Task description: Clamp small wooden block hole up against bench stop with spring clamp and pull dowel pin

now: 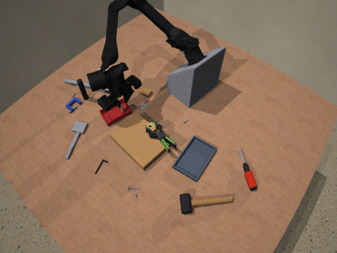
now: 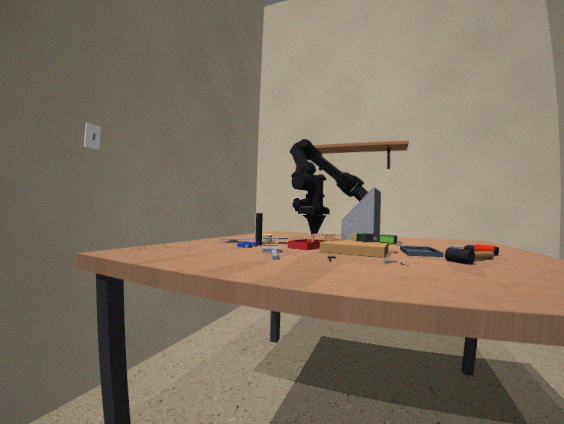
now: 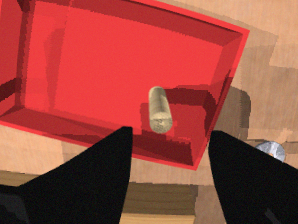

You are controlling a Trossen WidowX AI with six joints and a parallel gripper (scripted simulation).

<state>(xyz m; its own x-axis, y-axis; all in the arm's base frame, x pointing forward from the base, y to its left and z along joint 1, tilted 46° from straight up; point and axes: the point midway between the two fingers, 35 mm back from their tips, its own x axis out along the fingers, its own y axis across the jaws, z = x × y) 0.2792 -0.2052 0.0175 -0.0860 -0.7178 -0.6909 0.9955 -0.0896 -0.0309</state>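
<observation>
The small wooden block [image 1: 152, 127] lies hole-up at the far corner of the wooden board [image 1: 138, 143], with the green-and-black spring clamp [image 1: 161, 138] gripping it at the board's edge. The dowel pin [image 3: 160, 110] is in the red tray [image 3: 120, 70], near its right wall, standing upright; it also shows in the top view [image 1: 122, 108] inside the tray [image 1: 116, 113]. My gripper [image 3: 171, 139] hangs just above the tray with its fingers open, one on either side of the pin and clear of it. It also shows in the top and exterior views [image 1: 119, 102] [image 2: 314, 231].
A grey wedge block [image 1: 197, 77] stands behind. A grey tray [image 1: 195, 158], screwdriver [image 1: 248, 173] and mallet [image 1: 204, 201] lie to the right and front. A grey hammer [image 1: 74, 137], blue clamp [image 1: 72, 103], black cylinder [image 1: 82, 89], hex key [image 1: 101, 165], washer [image 1: 143, 104] and screws [image 1: 132, 188] lie around.
</observation>
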